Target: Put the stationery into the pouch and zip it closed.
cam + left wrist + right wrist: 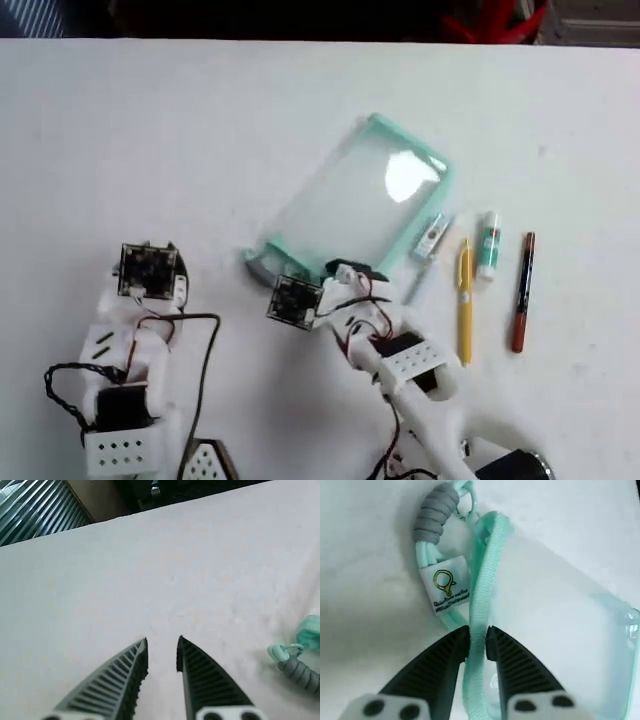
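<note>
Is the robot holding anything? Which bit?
The right gripper pinches the pouch by its mint edge band, near the strap. The left gripper is open, holding nothing.

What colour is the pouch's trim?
The pouch trim is mint green; the right wrist view shows it best.

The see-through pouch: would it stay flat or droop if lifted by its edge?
Probably droop: the pouch is thin clear sheet with a woven mint rim, so it would likely sag below the right pincer gripping that rim. It looks empty, so probably light. Its glossy face may slide easily on the table.
</note>
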Robot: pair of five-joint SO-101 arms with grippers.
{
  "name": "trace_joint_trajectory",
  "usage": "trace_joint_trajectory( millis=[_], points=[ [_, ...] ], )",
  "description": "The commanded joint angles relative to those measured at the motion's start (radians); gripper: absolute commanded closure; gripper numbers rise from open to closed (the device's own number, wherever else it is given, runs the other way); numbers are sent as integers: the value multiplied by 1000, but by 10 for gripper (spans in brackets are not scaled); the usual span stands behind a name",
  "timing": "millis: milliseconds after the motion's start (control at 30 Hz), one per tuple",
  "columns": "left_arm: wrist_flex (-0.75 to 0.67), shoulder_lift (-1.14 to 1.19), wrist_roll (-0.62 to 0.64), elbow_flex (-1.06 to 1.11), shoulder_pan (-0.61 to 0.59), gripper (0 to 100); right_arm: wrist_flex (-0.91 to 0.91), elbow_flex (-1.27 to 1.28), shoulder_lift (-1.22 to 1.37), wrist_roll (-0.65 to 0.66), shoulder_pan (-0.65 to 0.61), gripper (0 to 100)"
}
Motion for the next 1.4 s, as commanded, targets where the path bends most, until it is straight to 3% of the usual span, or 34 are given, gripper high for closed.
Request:
trace_joint_trajectory(
  millis=[0,633,867,1367],
  points=[
    [-18,-10,12,-5,12,884,30,5,-133,-55,41,981],
    [-20,-10,12,-5,13,884,687,-98,-934,-339,53,981],
    [-15,-10,12,-5,13,884,828,-382,-880,-457,45,981],
    [-15,-10,12,-5,13,884,966,-783,-578,-517,47,981]
  ],
)
